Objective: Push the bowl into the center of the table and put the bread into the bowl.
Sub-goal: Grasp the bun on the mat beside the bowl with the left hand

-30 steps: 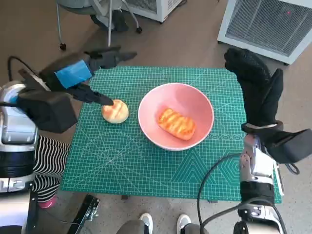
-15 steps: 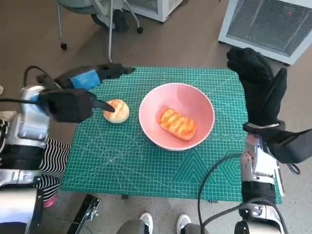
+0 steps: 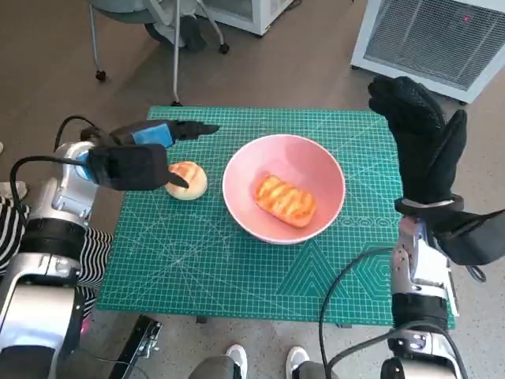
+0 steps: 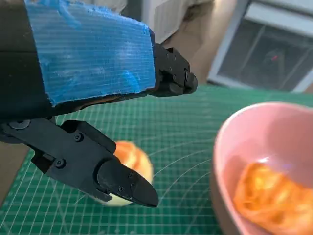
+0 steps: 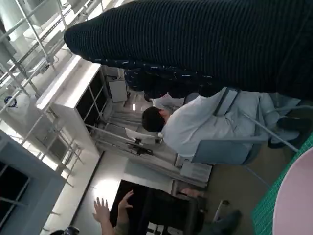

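A pink bowl (image 3: 327, 167) sits near the middle of the green cutting mat (image 3: 237, 268), with an orange grilled bread (image 3: 285, 200) lying inside it. A round golden bun (image 3: 189, 178) lies on the mat just left of the bowl. My left hand (image 3: 146, 150) hovers over the bun's left side, fingers spread, one fingertip over the bun and another reaching along the mat's far edge. In the left wrist view the bun (image 4: 133, 157) shows between the black fingers (image 4: 122, 178), beside the bowl (image 4: 234, 147). My right hand (image 3: 422, 138) is raised flat at the mat's right edge, holding nothing.
A white grilled appliance (image 3: 430, 35) stands on the floor beyond the far right corner. Chair legs (image 3: 177, 39) stand past the far left. A person's striped sleeve (image 3: 87, 260) is at the left edge, feet (image 3: 264, 359) at the near edge. The right wrist view shows a seated person (image 5: 195, 127).
My left hand has lowered beside the bun, its arm swinging in nearer the table's left edge. The right hand, the bowl and the breads have stayed put.
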Robot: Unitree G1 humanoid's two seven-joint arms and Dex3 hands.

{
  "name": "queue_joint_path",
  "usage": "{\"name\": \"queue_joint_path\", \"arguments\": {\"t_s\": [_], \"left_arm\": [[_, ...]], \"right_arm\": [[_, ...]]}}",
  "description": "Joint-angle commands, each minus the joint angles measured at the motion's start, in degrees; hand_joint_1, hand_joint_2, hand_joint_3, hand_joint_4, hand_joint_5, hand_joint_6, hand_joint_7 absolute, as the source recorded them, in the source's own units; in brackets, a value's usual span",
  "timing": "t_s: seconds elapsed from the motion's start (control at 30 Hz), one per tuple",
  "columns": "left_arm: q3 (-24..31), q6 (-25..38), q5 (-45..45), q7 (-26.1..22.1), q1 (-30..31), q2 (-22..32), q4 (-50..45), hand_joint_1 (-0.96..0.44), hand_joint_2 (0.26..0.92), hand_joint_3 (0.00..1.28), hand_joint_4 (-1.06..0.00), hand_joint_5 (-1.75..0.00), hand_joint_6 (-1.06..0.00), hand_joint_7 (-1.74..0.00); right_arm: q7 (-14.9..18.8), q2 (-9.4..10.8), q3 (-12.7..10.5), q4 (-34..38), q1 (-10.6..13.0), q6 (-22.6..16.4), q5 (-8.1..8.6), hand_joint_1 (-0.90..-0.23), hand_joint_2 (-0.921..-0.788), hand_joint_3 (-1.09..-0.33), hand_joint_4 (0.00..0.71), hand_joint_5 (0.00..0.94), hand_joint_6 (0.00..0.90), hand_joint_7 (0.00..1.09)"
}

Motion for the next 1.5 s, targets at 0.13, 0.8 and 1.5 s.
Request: {"name": "queue_joint_path", "arguments": {"t_s": [0.13,0.8,1.5], "left_arm": [[-3.09,0.88,4.34,4.58,-2.09,-1.10,3.98,-0.24,0.778,0.00,-0.15,-0.01,-0.33,-0.03],[-8.90,7.49,9.88,5.10,-2.68,-3.76,8.36,-0.12,0.775,0.01,-0.24,-0.02,-0.41,-0.03],[-11.93,7.55,13.33,16.36,-1.83,-6.37,13.61,0.03,0.877,0.00,-0.54,-0.80,-0.71,-0.01]], "right_arm": [[0.21,-0.59,-0.10,0.05,1.10,0.83,-0.34,-0.735,-0.921,-0.652,0.172,0.000,0.087,0.40],[0.10,-0.84,0.04,-0.31,1.47,1.04,-0.75,-0.736,-0.921,-0.653,0.173,0.000,0.088,0.41],[0.03,-0.87,0.33,-0.28,1.86,0.74,-0.96,-0.734,-0.921,-0.655,0.170,0.000,0.083,0.40]]}}
